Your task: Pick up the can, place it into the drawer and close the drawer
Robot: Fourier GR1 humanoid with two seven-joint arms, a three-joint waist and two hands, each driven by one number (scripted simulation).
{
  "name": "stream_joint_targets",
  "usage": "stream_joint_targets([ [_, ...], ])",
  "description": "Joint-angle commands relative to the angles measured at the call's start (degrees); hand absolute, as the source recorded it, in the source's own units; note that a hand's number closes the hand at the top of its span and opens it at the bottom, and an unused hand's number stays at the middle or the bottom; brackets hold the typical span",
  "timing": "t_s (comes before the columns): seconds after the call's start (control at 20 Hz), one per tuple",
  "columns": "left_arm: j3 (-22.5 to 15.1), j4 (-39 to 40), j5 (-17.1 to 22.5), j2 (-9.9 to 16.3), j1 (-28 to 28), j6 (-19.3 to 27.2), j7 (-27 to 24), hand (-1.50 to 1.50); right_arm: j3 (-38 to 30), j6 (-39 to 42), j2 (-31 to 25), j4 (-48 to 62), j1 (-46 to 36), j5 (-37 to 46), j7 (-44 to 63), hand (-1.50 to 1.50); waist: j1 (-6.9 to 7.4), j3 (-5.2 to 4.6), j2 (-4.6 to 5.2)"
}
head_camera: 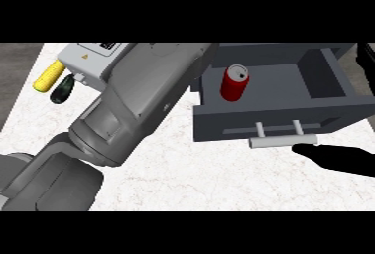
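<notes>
Already the red can stands in the open drawer; the right hand, fingers straight and empty, just below the handle, may slip off it while pushing.

Left hand hidden past forearm; right hand cut by right edge, fingers unclear.

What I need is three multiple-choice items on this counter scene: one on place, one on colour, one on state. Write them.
1. Where is the can? A on the counter; B inside the drawer; C on a shelf.
2. What colour is the can? A red; B blue; C green.
3. The drawer is: A shut; B open; C removed.

Answers: B, it stands upright within the drawer's walls; A, its body is red; B, its inside shows, with the right hand open beside the handle.
</notes>
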Motion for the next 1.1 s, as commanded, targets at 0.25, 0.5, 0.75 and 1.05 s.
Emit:
stream_joint_targets([
  [0.25,-0.04,2.69,-0.95,0.00,-1.12,-0.71,-1.81,-1.50,10.04,-5.72,1.02,17.93,-9.00,17.56,-4.00,-1.50,2.34,-0.04,-0.28],
  [0.5,0.89,2.14,-1.38,2.11,0.29,-4.48,-0.98,-1.50,11.76,-11.35,2.27,30.57,-12.11,24.48,-7.53,-1.50,3.84,-0.07,-0.75],
  [0.75,1.70,1.12,-1.92,1.96,0.71,-2.40,0.38,-1.50,11.44,-16.69,4.17,43.19,-18.14,28.39,-10.44,-1.50,4.15,-0.06,-0.95],
  [1.05,1.12,-1.85,-3.38,6.29,2.04,-4.98,2.37,-1.50,8.19,-27.96,6.61,60.25,-24.65,32.03,-13.75,-1.50,5.73,-0.05,-0.96],
])
